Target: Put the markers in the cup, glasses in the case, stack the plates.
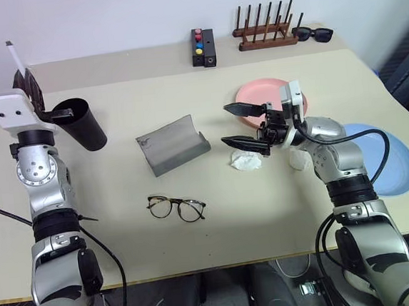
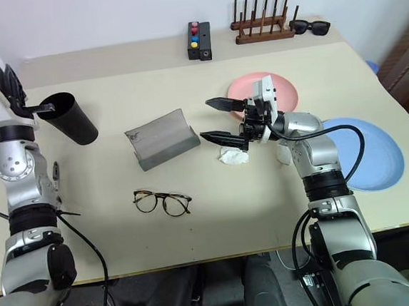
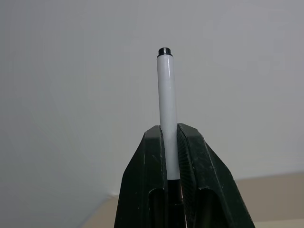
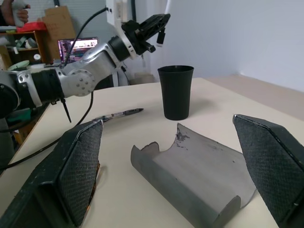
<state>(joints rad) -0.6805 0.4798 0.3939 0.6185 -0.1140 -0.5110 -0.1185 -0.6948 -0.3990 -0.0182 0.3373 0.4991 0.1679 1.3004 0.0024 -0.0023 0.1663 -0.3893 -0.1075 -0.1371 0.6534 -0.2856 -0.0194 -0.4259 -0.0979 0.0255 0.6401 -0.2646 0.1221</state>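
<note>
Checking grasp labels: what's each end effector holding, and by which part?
Left end effector: shut on a marker, gripped at its dark lower end, white end sticking out. Right end effector: open, holding nothing.

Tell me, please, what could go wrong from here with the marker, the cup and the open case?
The left gripper pinches the marker by its lower end, so it may tilt or slip before reaching the cup. A miss could tip the tall cup. The open right gripper hovers beside the open case and could nudge it.
</note>
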